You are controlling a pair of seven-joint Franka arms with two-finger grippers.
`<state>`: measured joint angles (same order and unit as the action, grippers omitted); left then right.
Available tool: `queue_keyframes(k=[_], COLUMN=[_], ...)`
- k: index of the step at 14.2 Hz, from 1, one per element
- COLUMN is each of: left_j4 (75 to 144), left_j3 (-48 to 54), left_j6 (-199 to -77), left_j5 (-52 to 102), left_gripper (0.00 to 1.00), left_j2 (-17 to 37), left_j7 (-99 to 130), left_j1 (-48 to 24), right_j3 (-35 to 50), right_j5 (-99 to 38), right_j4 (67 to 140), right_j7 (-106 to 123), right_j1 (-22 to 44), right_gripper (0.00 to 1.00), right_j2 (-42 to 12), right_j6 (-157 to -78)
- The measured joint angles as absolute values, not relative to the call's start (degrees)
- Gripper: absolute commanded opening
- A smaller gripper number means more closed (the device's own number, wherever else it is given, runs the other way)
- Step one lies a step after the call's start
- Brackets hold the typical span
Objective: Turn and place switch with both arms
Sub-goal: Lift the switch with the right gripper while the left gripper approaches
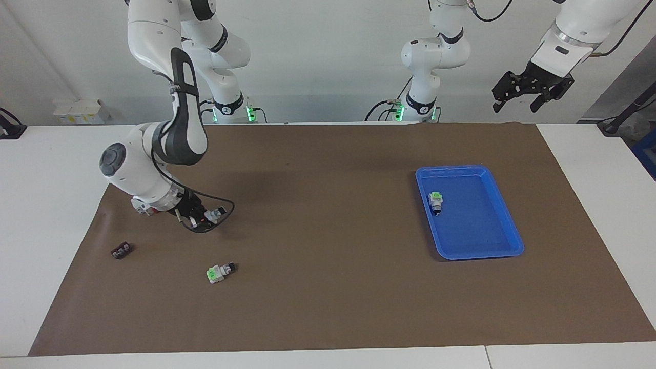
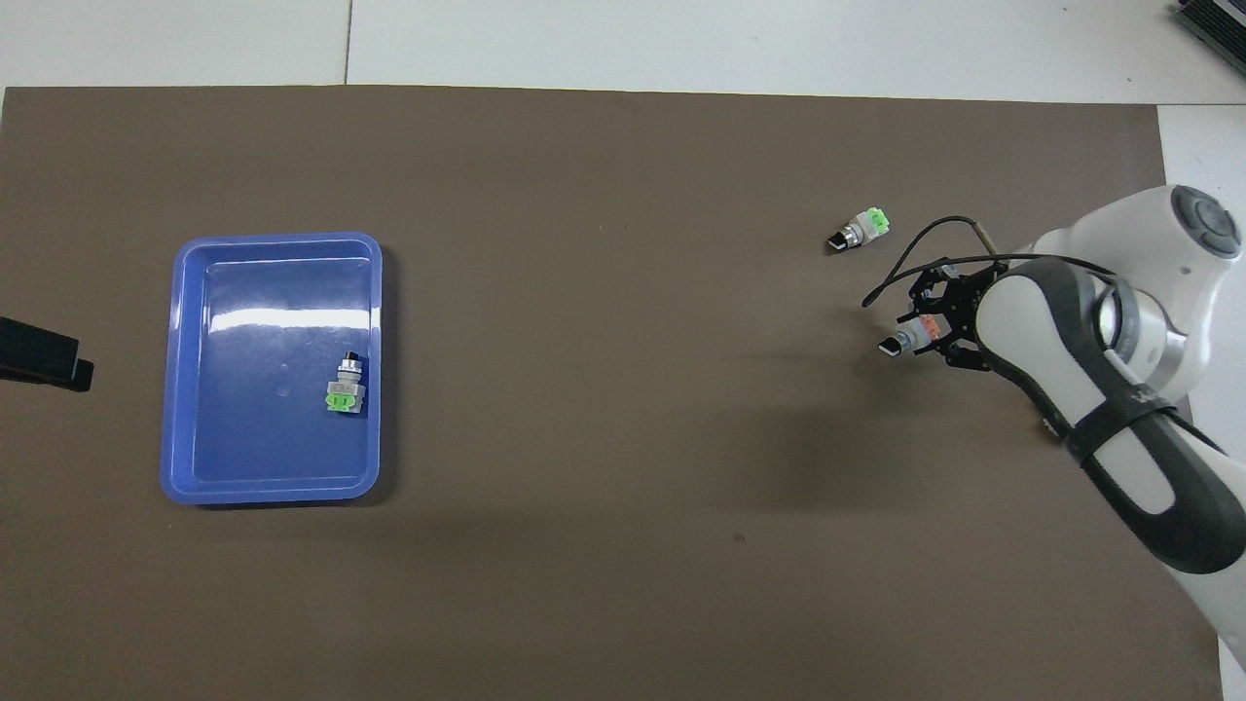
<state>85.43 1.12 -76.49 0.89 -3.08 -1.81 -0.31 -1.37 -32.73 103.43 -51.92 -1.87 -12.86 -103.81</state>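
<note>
Early stage — small white rotary switch with orange end and black knob (image 2: 910,340) gripped in right gripper (image 1: 205,215) jaws, just above brown worktop (image 1: 328,287). Left gripper (image 1: 530,95) waiting high, jaws spread, empty. Handover, turning, placing in blue plastic tray (image 1: 505,220) — all outstanding.

The small white-bodied rotary switch (image 2: 910,338), with an orange block at one end and a black knob at the other, sits between the fingers of the right pincer (image 2: 925,336), clamped at its orange end. It lies roughly level, lifted off the table, with its black knob poking out past the fingertips toward the table's middle.

The left pincer (image 1: 530,92) hangs high, waiting.
</note>
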Motion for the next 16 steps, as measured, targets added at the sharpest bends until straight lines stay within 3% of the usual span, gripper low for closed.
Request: queue_keyframes(k=[4, 13, 16], left_j4=[85.4, 89.0, 89.1], left_j3=[1.1, 3.9, 6.2], left_j6=[-76.5, -75.3, -75.7], left_j5=[0.9, 1.6, 8.8], left_gripper=[1.0, 1.0, 1.0], left_j2=[-3.1, -5.7, -6.0], left_j7=[-1.8, -1.1, 5.3], left_j1=[-0.3, -0.6, -1.1], right_j3=[0.1, 10.5, 12.6], right_j5=[-44.4, -59.1, -60.6], right_j4=[101.1, 92.9, 92.2], right_j7=[-60.0, -76.7, -79.6], right_j1=[-1.6, -0.3, -0.2], right_gripper=[0.0, 0.0, 0.0], right_j2=[-8.6, -8.2, -7.7], right_j6=[-96.9, -96.0, -96.0])
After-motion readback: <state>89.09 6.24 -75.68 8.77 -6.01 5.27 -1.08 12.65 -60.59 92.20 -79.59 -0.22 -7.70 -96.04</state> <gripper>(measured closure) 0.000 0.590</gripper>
